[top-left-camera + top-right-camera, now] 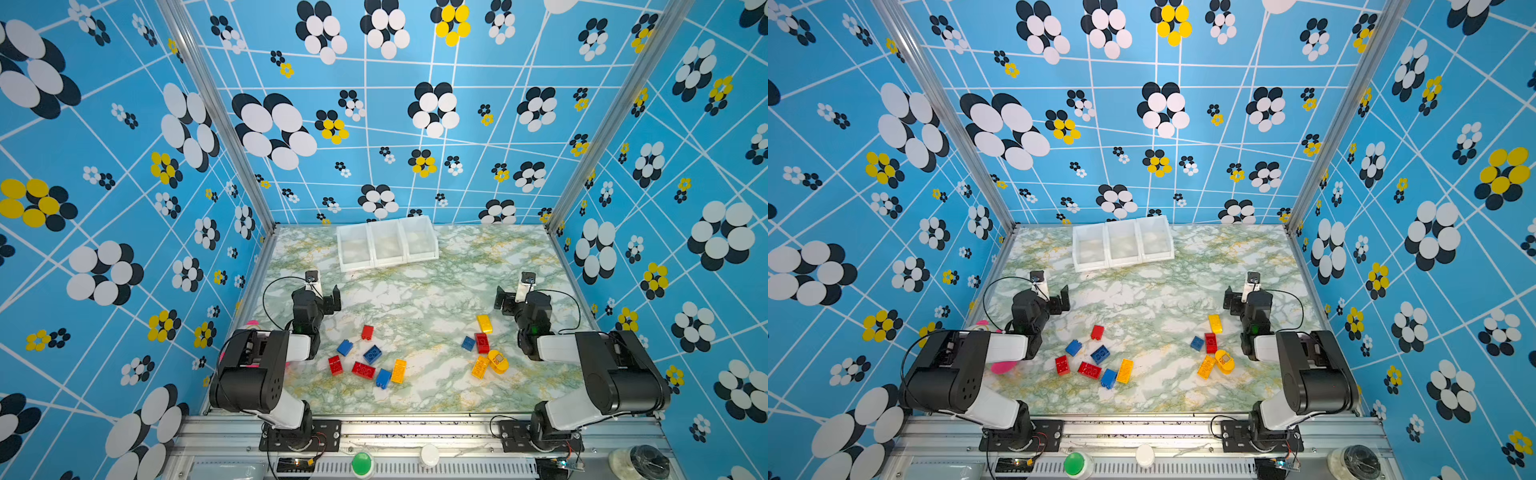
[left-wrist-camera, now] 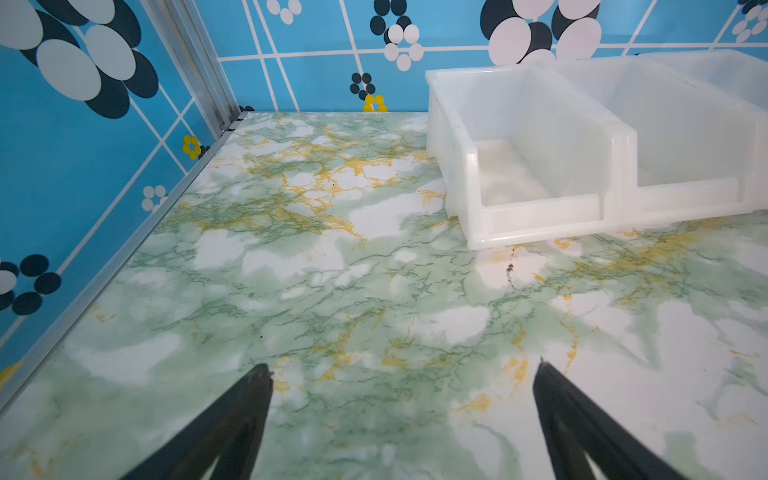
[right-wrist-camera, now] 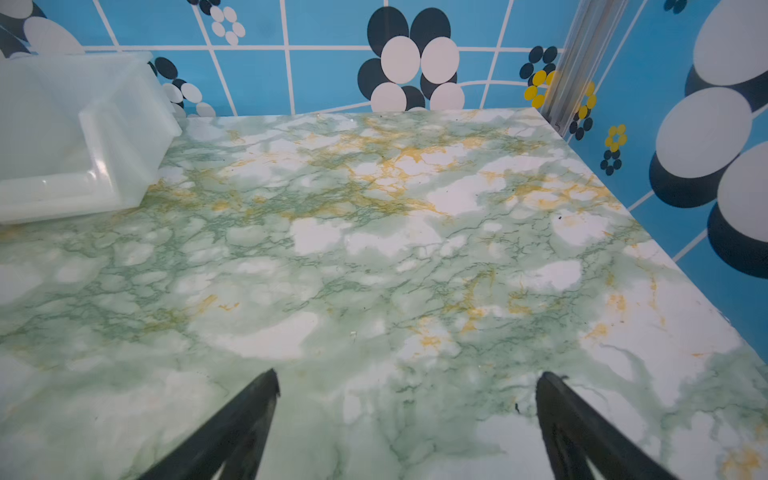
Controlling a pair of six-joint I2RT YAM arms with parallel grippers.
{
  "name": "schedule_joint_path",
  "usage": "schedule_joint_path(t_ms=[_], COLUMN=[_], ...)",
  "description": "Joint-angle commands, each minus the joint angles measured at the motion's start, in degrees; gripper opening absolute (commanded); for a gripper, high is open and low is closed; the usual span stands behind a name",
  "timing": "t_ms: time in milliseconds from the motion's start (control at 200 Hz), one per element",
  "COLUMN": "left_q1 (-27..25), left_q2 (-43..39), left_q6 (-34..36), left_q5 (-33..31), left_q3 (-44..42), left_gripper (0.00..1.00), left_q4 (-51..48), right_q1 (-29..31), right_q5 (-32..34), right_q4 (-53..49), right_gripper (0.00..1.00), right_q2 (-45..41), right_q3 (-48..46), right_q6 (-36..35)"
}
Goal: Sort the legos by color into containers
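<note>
In both top views the legos lie in two loose groups near the table's front. The left group has a red brick [image 1: 367,332], a blue brick [image 1: 372,354] and a yellow-orange brick [image 1: 398,370] among several. The right group has a yellow brick [image 1: 484,324], a red brick [image 1: 481,343] and a rounded yellow piece [image 1: 498,360]. The three joined white containers [image 1: 386,245] [image 1: 1121,245] [image 2: 528,153] [image 3: 62,137] stand at the back, with nothing in them. My left gripper [image 1: 323,291] [image 1: 1051,293] [image 2: 404,368] and right gripper [image 1: 513,293] [image 1: 1239,296] [image 3: 410,373] hover open and hold nothing, between legos and containers.
A pink plush toy [image 1: 1003,366] lies mostly hidden under the left arm. Patterned blue walls close in the table on three sides. A green button [image 1: 361,462] sits on the front rail [image 1: 415,428].
</note>
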Motion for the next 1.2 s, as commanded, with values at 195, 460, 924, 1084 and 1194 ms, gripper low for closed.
schedule_joint_path(t_ms=[195, 460, 924, 1084, 1194], left_q1=[0.4, 0.5, 0.5, 0.4, -0.2], left_q2=[0.2, 0.3, 0.2, 0.1, -4.9], left_q6=[0.8, 0.7, 0.7, 0.7, 0.9], left_q5=[0.8, 1.0, 1.0, 0.8, -0.8], left_q3=[0.1, 0.0, 0.1, 0.0, 5.1], left_gripper=[0.99, 0.99, 0.99, 0.99, 0.98], left_q4=[0.3, 0.4, 0.3, 0.8, -12.7], right_q1=[-0.3, -0.3, -0.3, -0.3, -0.3], right_q5=[0.2, 0.2, 0.1, -1.2, -0.2], right_q4=[-0.3, -0.3, -0.5, -6.0, -21.7], right_gripper=[0.99, 0.99, 0.99, 0.99, 0.99], right_q2=[0.5, 0.5, 0.5, -3.3, -9.0], right_q3=[1.1, 1.1, 1.2, 2.7, 7.3], right_q6=[0.5, 0.4, 0.6, -0.2, 2.3])
